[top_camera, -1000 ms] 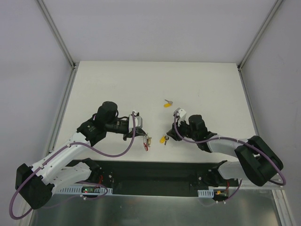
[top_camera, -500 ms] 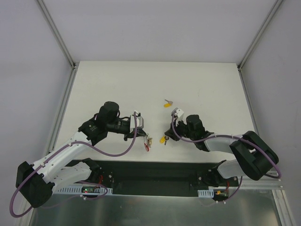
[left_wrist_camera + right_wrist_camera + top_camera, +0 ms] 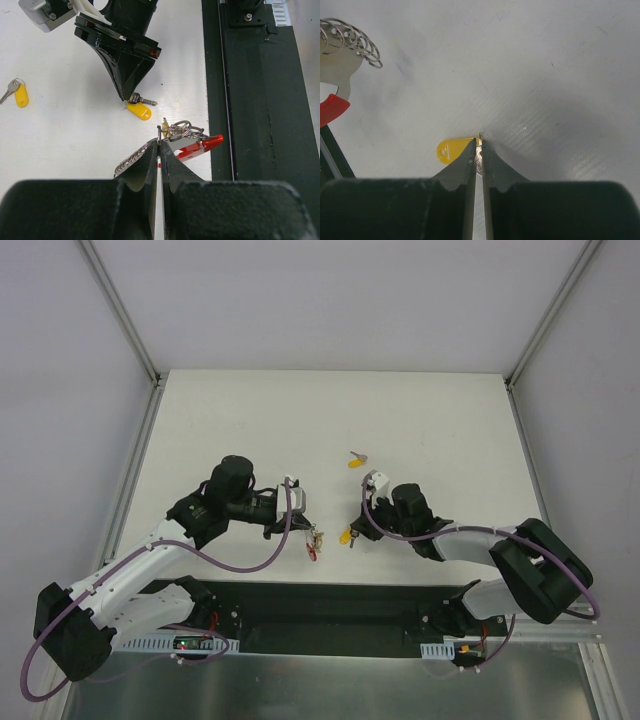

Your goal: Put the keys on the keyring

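The keyring (image 3: 192,145) is held near the front edge of the table (image 3: 250,420) by the left gripper (image 3: 159,146), whose jaws are shut tight on it where the chain (image 3: 131,161) meets the metal ring (image 3: 179,131). It is lifted off the surface. Just beside it, a key (image 3: 451,149) is pinched at its metal end by the right gripper (image 3: 478,146). These jaws are closed too, with the yellow tag sticking out to one side and the key low on the table. A second key (image 3: 356,459) is seen loose farther back, well apart. The step in hand is judged to be the threading of the gripped key onto the ring. For that to be done well, the ring should be held steady and turned so that its split end is presented to the key, and the hole in the key's head should be brought to that end slowly. Both parts are tiny against the fingers, so the grip is likely to slip under a sideways push; small, aligned motions are called for.
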